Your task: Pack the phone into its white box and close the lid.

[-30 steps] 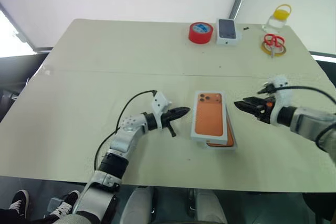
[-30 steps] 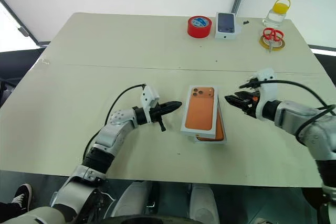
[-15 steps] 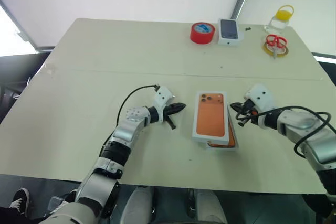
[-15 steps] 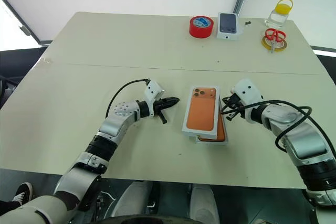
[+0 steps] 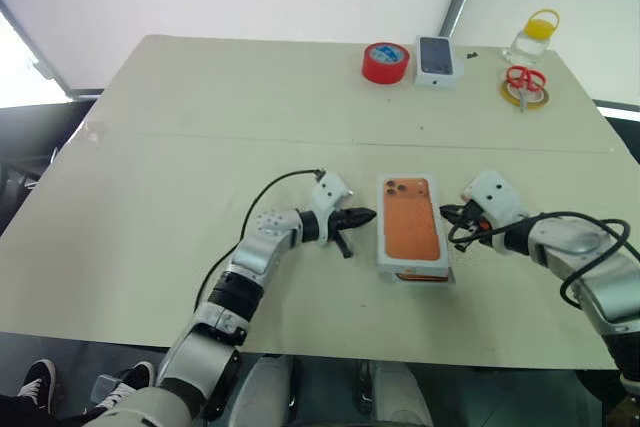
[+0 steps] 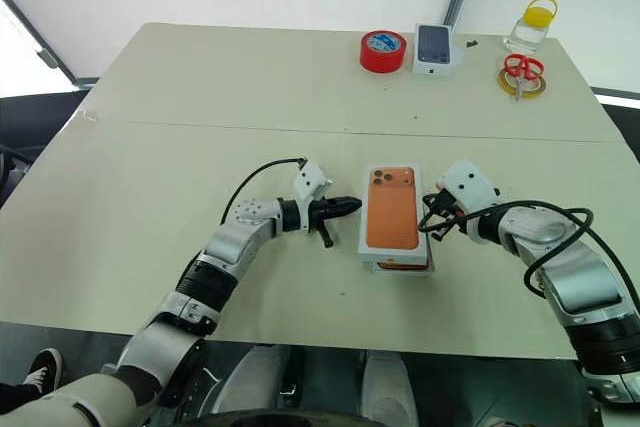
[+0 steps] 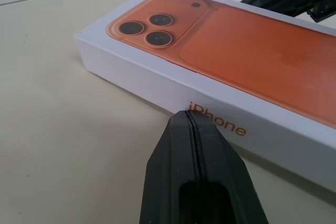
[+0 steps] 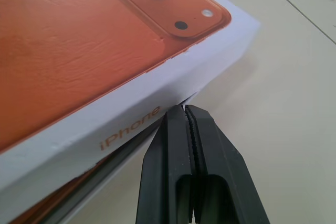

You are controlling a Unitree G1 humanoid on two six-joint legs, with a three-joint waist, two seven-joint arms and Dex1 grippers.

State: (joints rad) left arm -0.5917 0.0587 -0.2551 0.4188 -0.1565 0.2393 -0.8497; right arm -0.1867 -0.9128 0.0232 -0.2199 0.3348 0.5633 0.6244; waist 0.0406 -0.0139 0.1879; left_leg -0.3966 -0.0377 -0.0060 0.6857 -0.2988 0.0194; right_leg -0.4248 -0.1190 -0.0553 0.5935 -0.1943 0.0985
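Between the two end effectors on the desk (image 5: 150, 197): the lid (image 5: 411, 229), orange print up, sitting on the box (image 8: 100, 169) but not fully down (an orange strip, perhaps the phone, peeks out at the lid's near edge). Left end effector (image 5: 366, 215) pinched shut and empty, tip just beside the lid's long side. Right end effector (image 5: 446, 214) likewise pinched shut and empty, tip at the lower edge of the lid's opposite side; well beyond both, red tape (image 5: 385, 61), carton (image 5: 435, 58), scissors (image 5: 521, 80).
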